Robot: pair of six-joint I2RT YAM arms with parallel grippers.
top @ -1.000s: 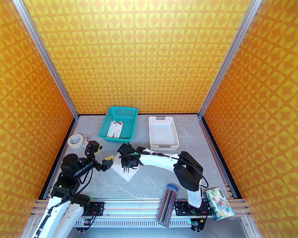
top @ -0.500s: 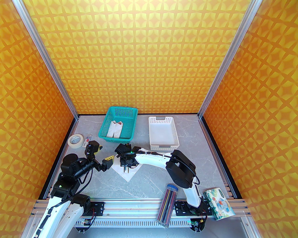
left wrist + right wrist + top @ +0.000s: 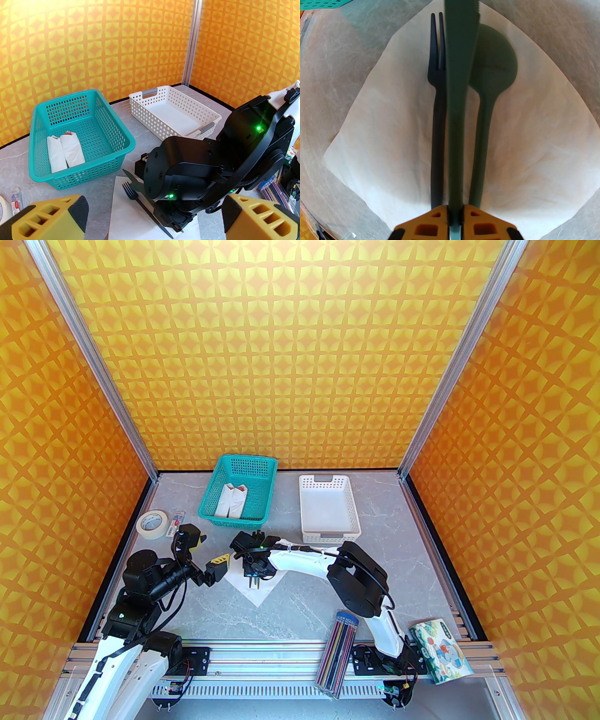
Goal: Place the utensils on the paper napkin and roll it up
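Between the yellow pads of the right claw (image 3: 454,212), clenched narrow on the handle end of the knife (image 3: 459,93); held low over the paper napkin (image 3: 534,140), blade running out along the sheet between the fork (image 3: 437,105) on one side and the spoon (image 3: 494,63) on the other, overlapping the edge of the spoon's bowl from the wrist's angle; hard to tell whether already touching the paper or just above it; fork and spoon both flat on the napkin, parallel, heads toward the same corner; compared with a second ago, little shift at the claw itself, only a slight creep toward the far left, but a clear swing of the right arm's elbow leftward and inward, seen from above; read as a lining-up of the last of the utensils beside the other two, not yet a release; so placing nearly finished, rolling not begun, with the napkin lying open as a diamond on the surface (image 3: 304,610); next, probably a lowering and a letting go without nudging fork or spoon out of line; just off the napkin's left corner, left claw (image 3: 211,550) spread fully wide, holding nothing, unmoved over that second, seemingly waiting for a corner to fold; farther out, teal basket (image 3: 257,502) with two white napkin bundles (image 3: 65,152) and a white basket (image 3: 305,507) at the back, tape roll (image 3: 152,523) at the left edge, pencil case (image 3: 340,652) near the right arm's base.
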